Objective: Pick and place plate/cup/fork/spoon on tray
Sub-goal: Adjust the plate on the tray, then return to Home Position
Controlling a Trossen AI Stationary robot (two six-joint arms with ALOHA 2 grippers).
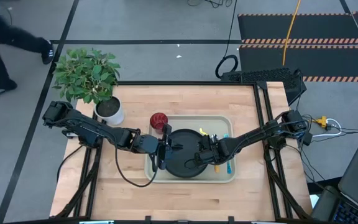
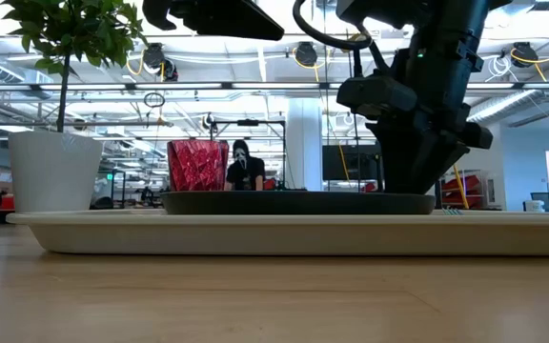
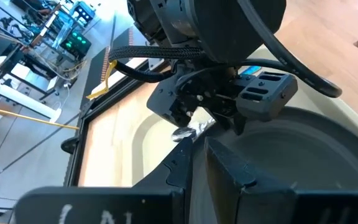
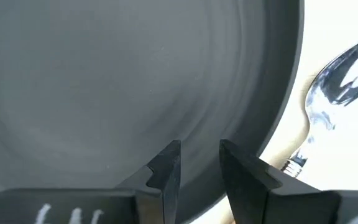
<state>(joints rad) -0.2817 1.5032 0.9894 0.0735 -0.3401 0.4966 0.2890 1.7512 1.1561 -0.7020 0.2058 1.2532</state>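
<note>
**High view: both grippers over the plate on the tray**

Right gripper [image 4: 197,163] is hovering low over the plate [image 1: 185,160], fingers slightly parted around nothing. Left gripper [image 1: 165,149] is hovering high above the plate's opposite rim; its grip cannot be told. Plate, spoon [image 4: 328,106] and fork [image 1: 227,167] are lying in the tray [image 1: 229,124]. Cup [image 1: 158,121] is standing inside, likely next: lifting it over the rim.

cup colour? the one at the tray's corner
Dark red cup, faceted-looking wall; the low view shows it best, standing beside the black plate.
</note>
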